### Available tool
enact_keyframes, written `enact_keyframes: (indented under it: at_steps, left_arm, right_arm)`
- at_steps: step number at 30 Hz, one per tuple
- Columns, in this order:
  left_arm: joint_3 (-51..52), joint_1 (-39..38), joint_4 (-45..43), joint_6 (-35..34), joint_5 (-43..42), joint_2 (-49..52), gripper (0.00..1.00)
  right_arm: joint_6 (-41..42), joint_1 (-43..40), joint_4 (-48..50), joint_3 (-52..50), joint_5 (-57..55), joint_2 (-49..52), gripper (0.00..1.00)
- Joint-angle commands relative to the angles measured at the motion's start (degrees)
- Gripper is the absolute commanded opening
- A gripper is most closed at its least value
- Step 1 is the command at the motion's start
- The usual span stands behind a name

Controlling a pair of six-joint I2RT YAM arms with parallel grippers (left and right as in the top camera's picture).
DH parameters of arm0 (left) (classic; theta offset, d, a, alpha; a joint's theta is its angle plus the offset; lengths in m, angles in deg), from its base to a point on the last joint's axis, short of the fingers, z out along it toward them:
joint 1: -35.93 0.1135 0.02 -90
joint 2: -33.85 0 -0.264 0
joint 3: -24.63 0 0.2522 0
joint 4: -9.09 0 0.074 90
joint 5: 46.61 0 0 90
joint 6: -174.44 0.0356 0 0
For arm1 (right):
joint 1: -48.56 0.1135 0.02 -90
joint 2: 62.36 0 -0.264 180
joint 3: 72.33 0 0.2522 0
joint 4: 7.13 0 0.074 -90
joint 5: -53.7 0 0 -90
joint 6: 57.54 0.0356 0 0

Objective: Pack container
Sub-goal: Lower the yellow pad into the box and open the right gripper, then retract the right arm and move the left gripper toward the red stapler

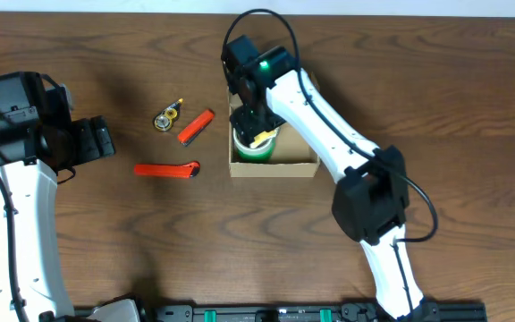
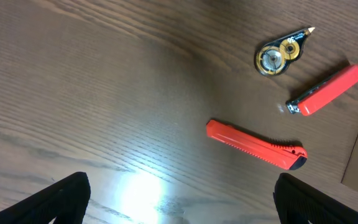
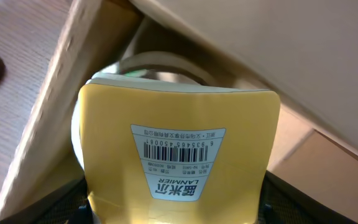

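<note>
The brown cardboard container (image 1: 274, 165) sits open at the table's middle, with a green and white round item (image 1: 256, 148) inside. My right gripper (image 1: 259, 125) is over the box, part open around a yellow pad with a barcode label (image 3: 176, 162), held just above the white round item (image 3: 160, 62) between the box walls (image 3: 55, 112). My left gripper (image 1: 92, 141) is open and empty at the left, above bare table; its fingertips show in the left wrist view (image 2: 179, 199).
On the table left of the box lie a red utility knife (image 1: 166, 169) (image 2: 257, 145), a red stick-shaped item (image 1: 196, 127) (image 2: 325, 90) and a round correction tape dispenser (image 1: 166, 117) (image 2: 278, 55). The box's top is open.
</note>
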Motion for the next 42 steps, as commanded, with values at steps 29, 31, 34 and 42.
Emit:
enact_keyframes:
  at_steps: [29,31,34,42]
  left_arm:
    - [-0.7,0.3,0.0,-0.3,-0.2,0.3,0.95]
    - [-0.7,0.3,0.0,-0.3,-0.2,0.3,0.95]
    - [-0.7,0.3,0.0,-0.3,-0.2,0.3,0.95]
    - [-0.7,0.3,-0.2,-0.3,-4.2,0.3,0.95]
  right_arm:
    - [-1.4,1.2,0.9,-0.2,-1.8,-6.6,0.87]
    - [-1.6,1.3,0.9,-0.2,-2.0,-7.7,0.88]
    - [-1.5,1.3,0.3,-0.2,-2.9,-8.7,0.86]
    - [-1.5,-0.3,-2.7,-0.2,-10.4,-18.6,0.85]
